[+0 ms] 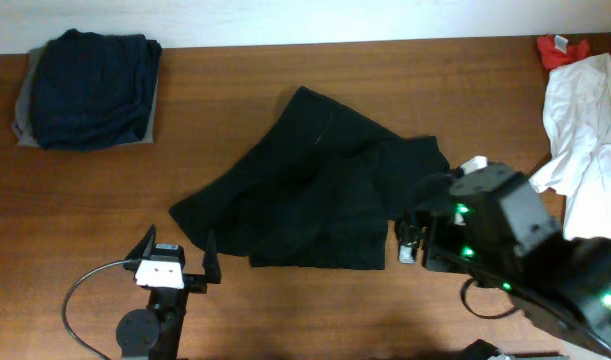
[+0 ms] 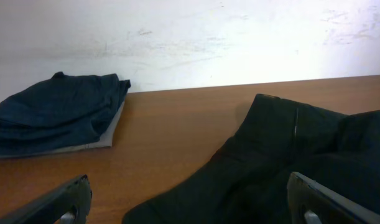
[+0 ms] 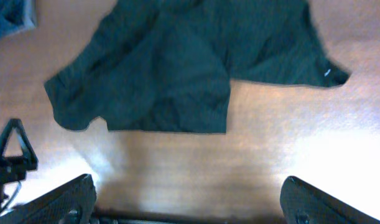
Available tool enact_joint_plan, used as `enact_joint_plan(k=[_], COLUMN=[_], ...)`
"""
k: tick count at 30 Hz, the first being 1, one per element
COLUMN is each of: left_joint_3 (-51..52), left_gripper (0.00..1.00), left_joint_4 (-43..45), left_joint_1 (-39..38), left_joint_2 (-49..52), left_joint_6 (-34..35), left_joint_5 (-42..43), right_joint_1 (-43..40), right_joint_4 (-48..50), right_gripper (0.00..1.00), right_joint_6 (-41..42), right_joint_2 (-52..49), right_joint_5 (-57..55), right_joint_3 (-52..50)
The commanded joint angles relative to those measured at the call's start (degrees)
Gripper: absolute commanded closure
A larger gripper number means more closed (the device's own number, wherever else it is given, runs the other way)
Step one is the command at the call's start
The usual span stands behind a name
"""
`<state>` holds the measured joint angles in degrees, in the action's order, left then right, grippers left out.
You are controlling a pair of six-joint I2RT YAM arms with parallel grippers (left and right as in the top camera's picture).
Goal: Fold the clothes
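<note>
1. Tabletop (image 1: 225,90): brown wood-grain, smooth, with a slight sheen in the right wrist view. It carries every item below.

2. Black garment (image 1: 315,195): soft matte cloth and the largest of the clothes. We find it spread flat at the middle of the tabletop in a rough, lopsided triangle, with a peak toward the far edge and a straight hem along the near side. It is wrinkled, and one layer is folded over another.

3. White garment (image 1: 585,110): thin, crumpled cloth, heaped loosely at the right edge and partly cut off by the frame.

4. Navy garment (image 1: 90,85): dark blue, folded into a plump rounded-square bundle at the far left corner.

5. Grey garment (image 1: 25,125): a flat folded piece lying under the navy one. Only its left, near and right borders show.

6. Right end effector (image 3: 186,193): dark wedge-shaped fingers standing wide apart and gripping nothing. It is held over bare wood just beside the black garment's near-right corner.

7. Left end effector (image 1: 177,250): black fingers on a white body, spread fully and empty. It is held above the tabletop, near the black garment's left corner, and we see no contact.

8. Red garment (image 1: 560,48): a small bright scrap, bunched up and touching the white garment's far end.
</note>
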<state>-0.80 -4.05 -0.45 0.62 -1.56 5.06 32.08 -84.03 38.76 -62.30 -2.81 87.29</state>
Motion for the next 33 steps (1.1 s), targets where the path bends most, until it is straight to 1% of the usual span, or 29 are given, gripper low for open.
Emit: enact_joint_plan(k=[1,6,11,15,18,23,26,28,29,31,33], left_joint_3=[0.3,0.3,0.3,0.3,0.3,0.3,0.3,0.3,0.3,0.3,0.3], left_gripper=[0.01,0.01,0.01,0.01,0.01,0.01,0.01,0.01,0.0,0.0,0.01], left_joint_4=[-0.1,-0.1,-0.1,-0.1,-0.1,-0.1,-0.1,-0.1,-0.1,-0.1,-0.1], left_joint_1=[0.3,0.3,0.3,0.3,0.3,0.3,0.3,0.3,0.3,0.3,0.3], left_joint_2=[-0.3,-0.3,-0.3,-0.3,-0.3,-0.3,-0.3,-0.3,-0.3,-0.3,-0.3], left_joint_6=[-0.9,-0.9,-0.9,-0.9,-0.9,-0.9,-0.9,-0.9,-0.9,-0.9,-0.9], left_joint_5=[-0.4,-0.4,-0.4,-0.4,-0.4,-0.4,-0.4,-0.4,-0.4,-0.4,-0.4], right_joint_1=[0.2,0.2,0.1,0.1,0.1,-1.2,-4.8,-6.6,-7.4,-7.8,-7.7], right_joint_4=[2.5,9.4,19.6,30.5,36.0,39.1,39.4,39.8,40.0,40.4,42.0], right_gripper=[0.02,0.02,0.02,0.01,0.15,0.18,0.28,0.36,0.39,0.41,0.44], right_joint_6=[1.2,1.1,1.1,0.1,-0.8,-0.8,-0.8,-0.8,-1.0,-1.2,-4.3], right_joint_2=[0.1,0.0,-1.7,-6.6,-12.5,-24.7,-31.6,-34.5,-35.8,-37.1,-37.4], right_joint_5=[5.4,7.6,2.7,-0.6,-2.9,-3.7,-3.6,-2.3,-1.7,-1.5,0.1], right_joint_3=[-5.2,-13.8,-26.3,-34.5,-37.1,-37.1,-37.1,-37.1,-37.1,-37.1,-37.1])
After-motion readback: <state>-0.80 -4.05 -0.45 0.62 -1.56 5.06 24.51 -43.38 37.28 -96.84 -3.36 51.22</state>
